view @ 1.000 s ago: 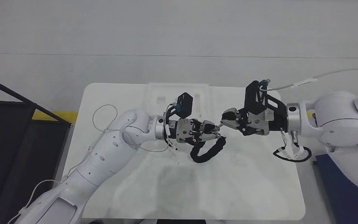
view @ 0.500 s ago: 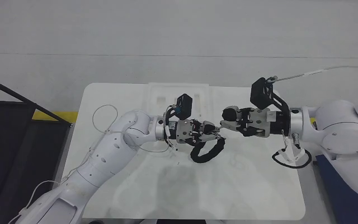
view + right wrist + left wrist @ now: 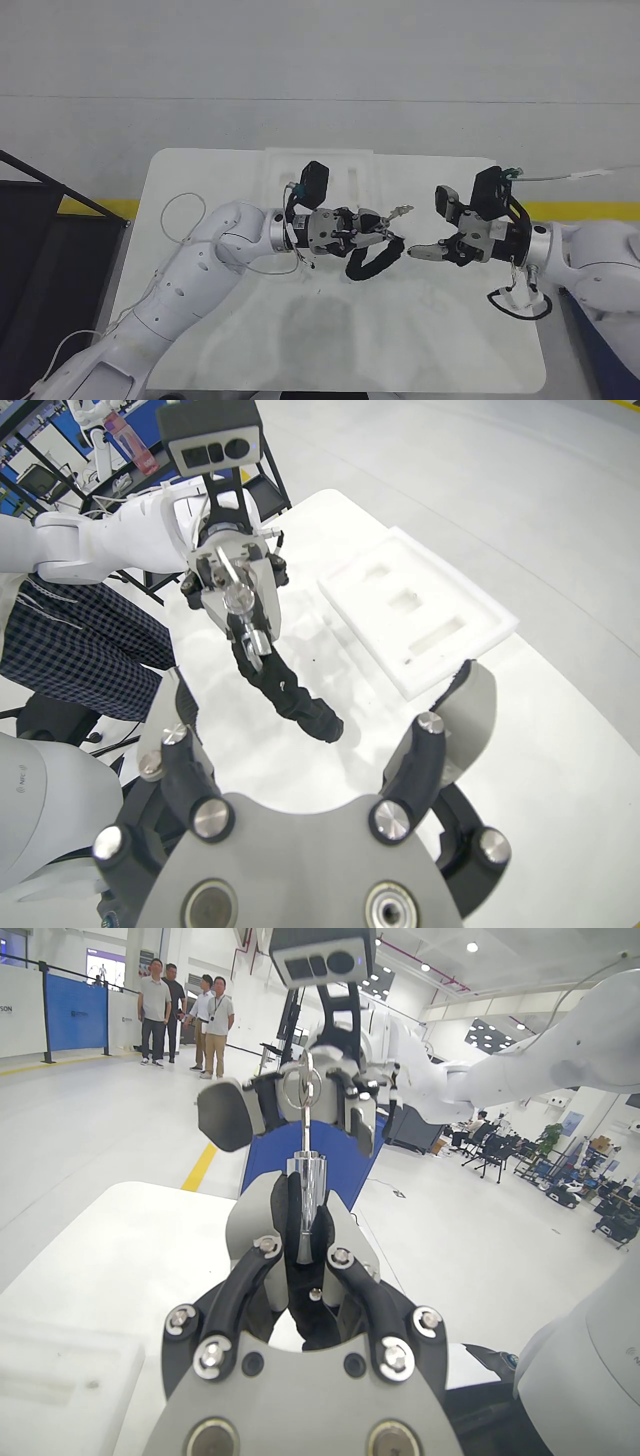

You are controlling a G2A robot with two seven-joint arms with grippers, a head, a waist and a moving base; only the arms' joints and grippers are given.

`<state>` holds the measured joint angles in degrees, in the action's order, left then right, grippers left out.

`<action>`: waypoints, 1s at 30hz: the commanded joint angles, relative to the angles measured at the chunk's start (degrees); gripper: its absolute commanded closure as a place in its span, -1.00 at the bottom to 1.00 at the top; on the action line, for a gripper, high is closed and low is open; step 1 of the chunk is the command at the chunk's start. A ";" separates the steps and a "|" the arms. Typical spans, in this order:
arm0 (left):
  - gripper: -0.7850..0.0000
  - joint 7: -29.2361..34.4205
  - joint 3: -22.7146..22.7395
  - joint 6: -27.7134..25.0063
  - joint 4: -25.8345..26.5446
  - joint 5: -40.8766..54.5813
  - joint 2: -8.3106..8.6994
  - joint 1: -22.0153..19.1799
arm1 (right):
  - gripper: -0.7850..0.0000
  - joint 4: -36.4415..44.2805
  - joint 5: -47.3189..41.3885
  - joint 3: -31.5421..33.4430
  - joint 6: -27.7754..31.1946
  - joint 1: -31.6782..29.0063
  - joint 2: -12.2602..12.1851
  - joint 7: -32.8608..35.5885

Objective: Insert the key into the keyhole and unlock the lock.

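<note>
The chrome-barrelled lock with black cable is clamped in the left gripper above the white table; the small silver key is seated in its keyhole; the right gripper is spread wide, just clear.

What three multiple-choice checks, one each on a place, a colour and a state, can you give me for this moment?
1. Where is the key?
A. in the keyhole of the lock
B. on the foam tray
C. lying on the table

2. What colour is the cable of the lock?
A. red
B. black
C. yellow

3. How is the right gripper?
A. shut on the key
B. shut on the cable
C. open, holding nothing

Answers:
1 A: its blade enters the chrome lock held in the left gripper.
2 B: the cable hangs black below the lock.
3 C: its fingers stand apart, clear of the key.
</note>
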<state>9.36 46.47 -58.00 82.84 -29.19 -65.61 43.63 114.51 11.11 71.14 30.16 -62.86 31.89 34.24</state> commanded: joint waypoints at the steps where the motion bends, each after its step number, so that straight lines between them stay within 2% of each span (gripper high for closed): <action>1: 1.00 -0.39 0.13 0.00 0.31 -0.23 0.09 0.27 | -0.97 0.84 1.17 0.25 -0.36 -2.19 0.03 -1.50; 3: 1.00 -0.79 0.23 0.00 0.53 -0.31 0.17 0.50 | -0.49 1.69 2.69 0.45 -0.70 -3.79 0.10 -2.59; 4: 1.00 -0.92 0.26 0.00 0.61 -0.37 0.20 0.59 | -0.40 2.08 3.23 0.50 -0.89 -4.45 0.16 -3.16; 5: 1.00 -1.07 0.32 0.00 0.69 -0.42 0.24 0.66 | 0.04 2.34 3.81 0.53 -1.11 -5.06 0.23 -3.72; 6: 1.00 -1.16 0.37 0.00 0.79 -0.51 0.27 0.75 | 0.09 2.56 4.36 0.49 -1.14 -5.61 0.31 -4.17; 8: 1.00 -1.54 0.40 0.00 1.06 -0.47 0.32 0.97 | 0.38 3.00 5.33 0.36 -1.27 -6.40 0.48 -4.88; 10: 1.00 -1.79 0.31 0.00 1.30 -0.44 0.35 1.17 | 0.51 3.36 6.06 0.17 -1.46 -6.80 0.69 -5.30; 14: 1.00 -2.01 0.05 0.00 1.58 -0.46 0.41 1.35 | 0.56 3.62 7.01 -0.52 -1.35 -6.88 1.20 -6.00; 16: 1.00 -2.13 -0.11 0.00 1.60 -0.43 0.42 1.41 | 0.71 3.58 7.28 -0.84 -1.46 -6.73 1.46 -6.22; 17: 1.00 -2.27 -0.18 0.00 1.58 -0.35 0.42 1.44 | 0.99 3.56 7.44 -0.94 -1.52 -6.62 1.60 -6.39; 24: 1.00 -3.27 0.07 0.00 0.97 -0.67 0.54 1.61 | 1.00 3.02 8.11 -1.07 -1.62 -6.56 2.14 -4.50; 30: 1.00 -3.03 3.78 0.00 0.31 -5.11 1.62 3.72 | 1.00 2.44 7.71 0.93 -1.21 -7.42 1.88 1.38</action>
<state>5.75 49.43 -58.00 83.19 -33.10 -64.28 46.77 117.09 18.76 71.80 28.87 -70.19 33.83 34.21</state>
